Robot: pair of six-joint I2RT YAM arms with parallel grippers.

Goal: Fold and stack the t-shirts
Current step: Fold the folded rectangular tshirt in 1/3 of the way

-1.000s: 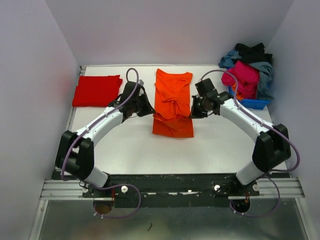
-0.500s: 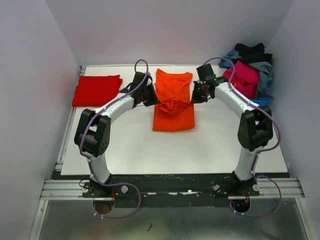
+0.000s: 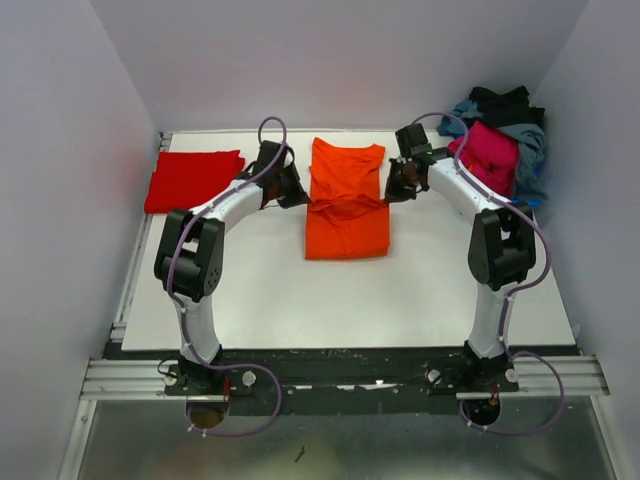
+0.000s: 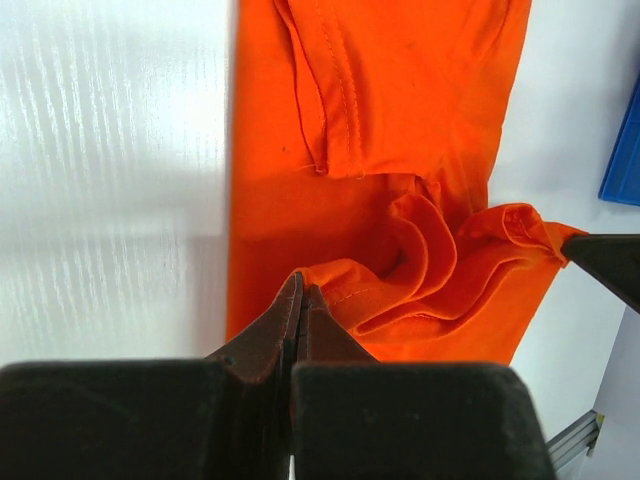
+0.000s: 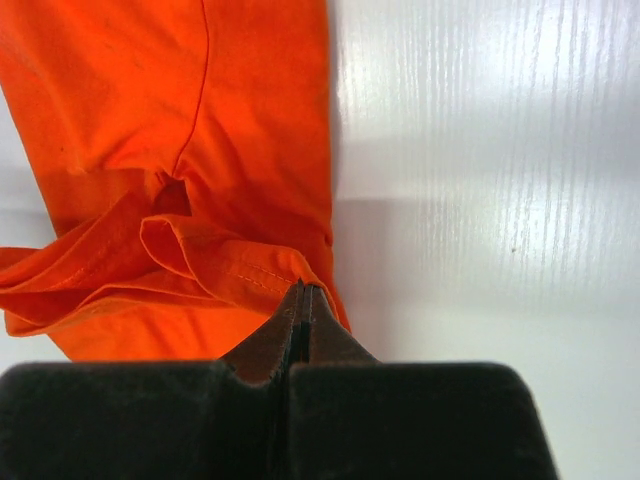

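Now the left end effector (image 4: 301,296) and right end effector (image 5: 303,296), each pinched shut on the orange t-shirt (image 3: 347,205), have drawn its near hem farther back, half-folding it at the middle of the surface (image 3: 400,295).

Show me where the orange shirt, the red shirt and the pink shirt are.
orange shirt (image 3: 346,232), top view, its flat lower half.
red shirt (image 3: 192,181), top view, middle of the folded cloth.
pink shirt (image 3: 495,150), top view, its middle.

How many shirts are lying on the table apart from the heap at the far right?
2. A folded red shirt lies at the far left, and an orange shirt lies in the middle, partly folded. The heap holds several more; some may be hidden.
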